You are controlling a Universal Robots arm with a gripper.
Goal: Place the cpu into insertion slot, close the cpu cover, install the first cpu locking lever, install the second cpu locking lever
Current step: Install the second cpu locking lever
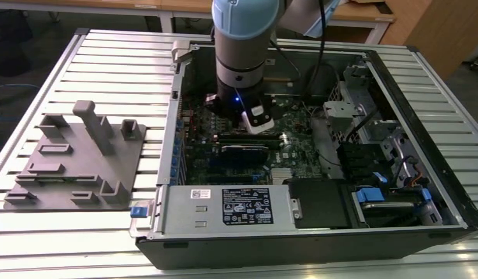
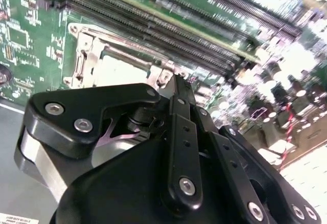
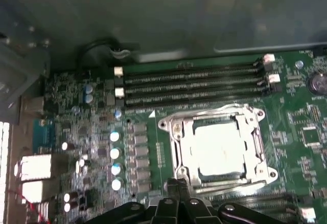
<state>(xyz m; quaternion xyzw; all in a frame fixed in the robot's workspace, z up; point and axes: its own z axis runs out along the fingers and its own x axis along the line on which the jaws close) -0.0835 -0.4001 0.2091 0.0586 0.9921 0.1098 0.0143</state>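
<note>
Fingers looked brought together at their tips in both wrist views, nothing visible between them; they stood just beside one edge of the insertion slot, near a corner

Cpu: seated in the slot, pale metal face up. Cpu cover: lay down flat as a frame around the chip's face

Judgement: placing and cover-closing looked done; the locking-lever step was in hand. Thin bright rods ran along two opposite sides of the slot, one by the fingers. Could not tell whether either was latched, nor whether the fingers touched one. Lever work would call for catching a thin wire, pressing it down and tucking it under its catch without slipping onto the board

Count: cpu 1, slot 1, cover 1, lever rods 2 (as far as seen). Long memory slots beyond the socket: 4

Exterior view: arm reached down into the open computer case, 1, on the slatted tabletop. Grey power-supply box, 1. Grey fixture plate, 1, lay at the exterior view's left
</note>
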